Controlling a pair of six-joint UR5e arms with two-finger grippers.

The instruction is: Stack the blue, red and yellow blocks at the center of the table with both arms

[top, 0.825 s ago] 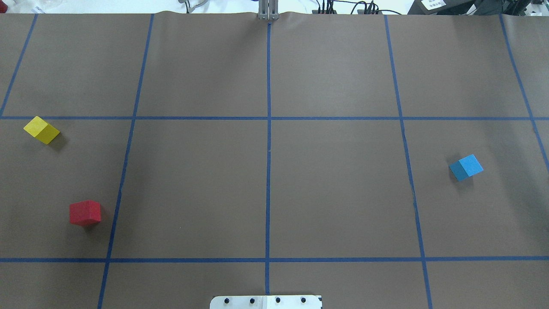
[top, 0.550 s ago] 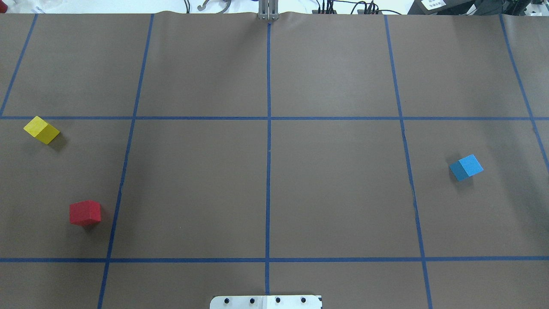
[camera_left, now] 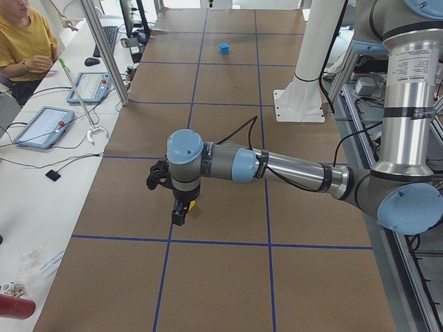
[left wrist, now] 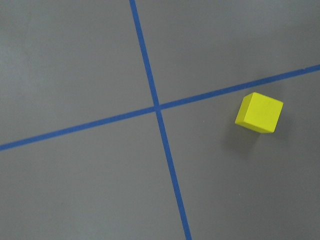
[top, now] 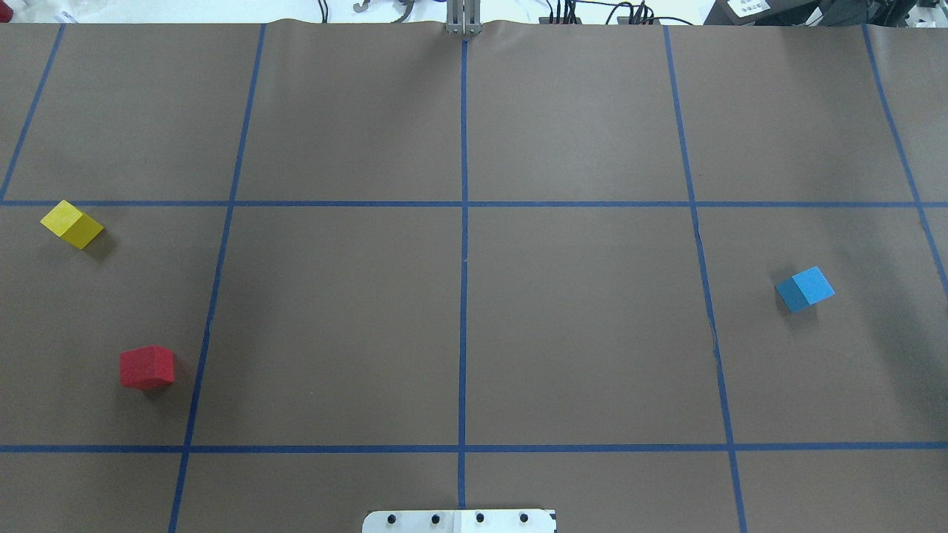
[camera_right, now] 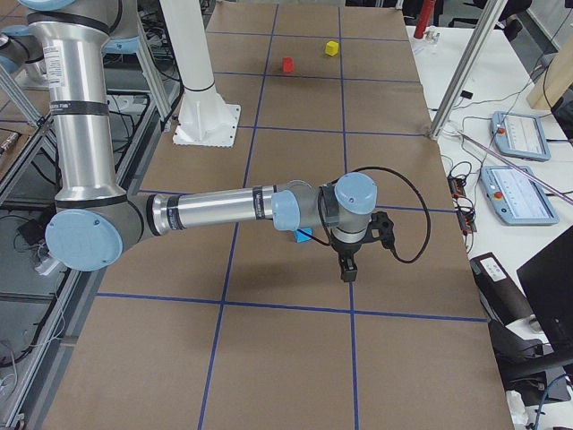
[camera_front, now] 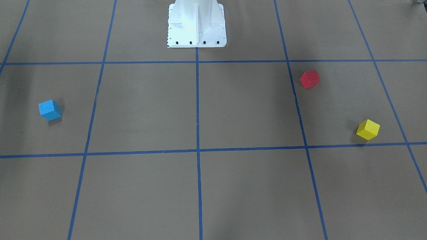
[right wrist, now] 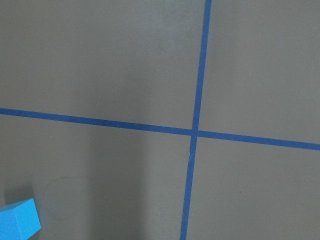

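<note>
Brown paper tabletop [top: 578, 326], ruled into a grid by blue tape lines [top: 464, 296]; white robot base plate [top: 459, 520] at the near middle edge.

Blocks, all three lying singly and well apart:
- yellow block [top: 72, 224]: far on the robot's left, just on the robot's side of a cross tape line, turned corner-on.
- red block [top: 147, 367]: same side, nearer the robot than the yellow.
- blue block [top: 805, 289]: far on the robot's right, alone in its square.
Centre squares hold none of them.

Left gripper [camera_left: 178, 218]: points down above the tabletop, the yellow block peeping out just beside it. Seen only from the side; jaw width cannot be told.

Right gripper [camera_right: 346, 269]: points down likewise, the blue block showing just behind the wrist. Jaw width cannot be told either.

Operator in a yellow shirt [camera_left: 28, 41] sits at the side bench.
</note>
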